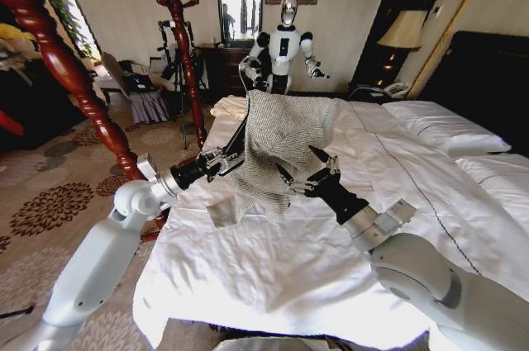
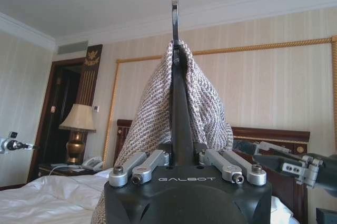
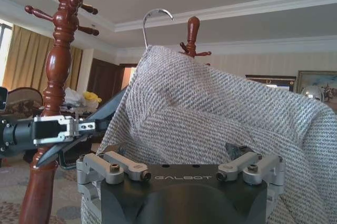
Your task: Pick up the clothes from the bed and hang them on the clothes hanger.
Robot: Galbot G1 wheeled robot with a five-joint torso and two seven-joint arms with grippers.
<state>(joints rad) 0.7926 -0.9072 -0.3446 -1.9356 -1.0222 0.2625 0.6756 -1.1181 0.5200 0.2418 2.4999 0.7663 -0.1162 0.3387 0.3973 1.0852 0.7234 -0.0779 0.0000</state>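
Jacket (image 1: pixel 277 149) draped over hanger (image 2: pixel 181 124), L gripper (image 1: pixel 225 161) clamped on hanger's end; R gripper (image 1: pixel 304 176) spread (fingers against fabric) above bed (image 1: pixel 273 277).

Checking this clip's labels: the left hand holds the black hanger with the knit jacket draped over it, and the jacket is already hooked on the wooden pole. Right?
Not quite. The left hand does hold the black hanger with the knit jacket draped over it, but nothing is hooked yet: in the right wrist view the hanger's metal hook is free in the air, apart from the wooden pole. The right hand is at the jacket's fabric.
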